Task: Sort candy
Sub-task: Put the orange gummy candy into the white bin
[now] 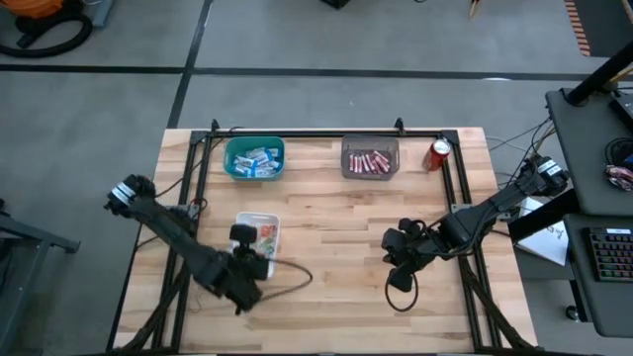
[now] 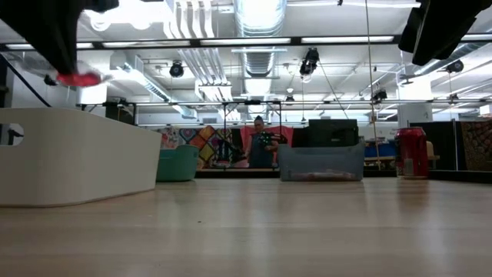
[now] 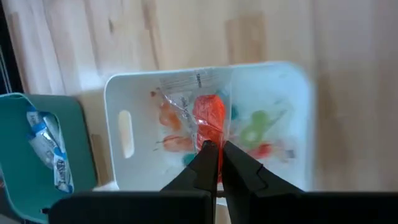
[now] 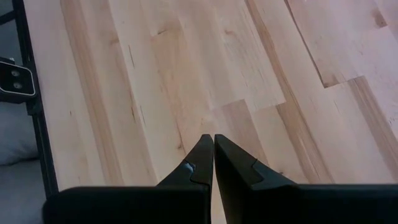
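Observation:
A white tray point(image 1: 267, 220) near the table's left middle holds small red, orange and green wrapped pieces point(image 3: 255, 127). My left gripper point(image 3: 215, 151) hovers over it, shut on a red-orange wrapped candy point(image 3: 208, 115), which also shows in the low view as the red candy point(image 2: 77, 78) above the tray point(image 2: 77, 154). A teal bin point(image 1: 254, 158) at the far edge holds blue-and-white mini bars. A grey bin point(image 1: 370, 158) holds pink-red sticks. My right gripper point(image 4: 214, 142) is shut above bare wood at the table's right middle point(image 1: 390, 242). My left gripper pinches the red-orange candy between its two fingertips point(image 3: 205, 163), by the end of its wrapper point(image 3: 211, 138). The fingers come from above, pointing down. The candy is lifted clear, hanging below the fingers over the white tray.
A red soda can point(image 1: 439, 153) stands at the far right, beside the grey bin. A black frame rail runs along the far edge point(image 1: 307, 132) and down both sides. Bare wood lies between the tray and my right gripper point(image 1: 336, 247).

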Robot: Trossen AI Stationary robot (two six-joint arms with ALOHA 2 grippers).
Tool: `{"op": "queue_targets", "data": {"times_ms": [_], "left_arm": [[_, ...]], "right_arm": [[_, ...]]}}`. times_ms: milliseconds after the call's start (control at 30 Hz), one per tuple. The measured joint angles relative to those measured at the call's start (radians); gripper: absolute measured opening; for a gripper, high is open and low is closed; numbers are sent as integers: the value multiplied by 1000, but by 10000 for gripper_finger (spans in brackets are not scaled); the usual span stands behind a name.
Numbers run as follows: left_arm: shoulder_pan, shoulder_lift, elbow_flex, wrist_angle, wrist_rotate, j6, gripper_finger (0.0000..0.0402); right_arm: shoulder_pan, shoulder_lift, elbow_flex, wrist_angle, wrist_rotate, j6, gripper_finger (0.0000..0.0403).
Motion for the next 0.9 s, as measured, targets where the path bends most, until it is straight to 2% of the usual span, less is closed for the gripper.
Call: {"op": "queue_targets", "data": {"times_ms": [233,400,633,767,900], "left_arm": [[149,-212,-333,258,105,165,0],[262,-290,-485,407,221,297,0],[335,-300,-543,431,236,392,0],[359,-300,-543,435,186,431,0],[389,-300,-543,436,182,480,0]], "right_arm": [[0,0,-1,0,0,0,9],[0,0,-1,0,1,0,9],[0,0,-2,1,8,0,9],[0,0,-2,8,9,0,9],[0,0,-2,8,10,0,9]]}}
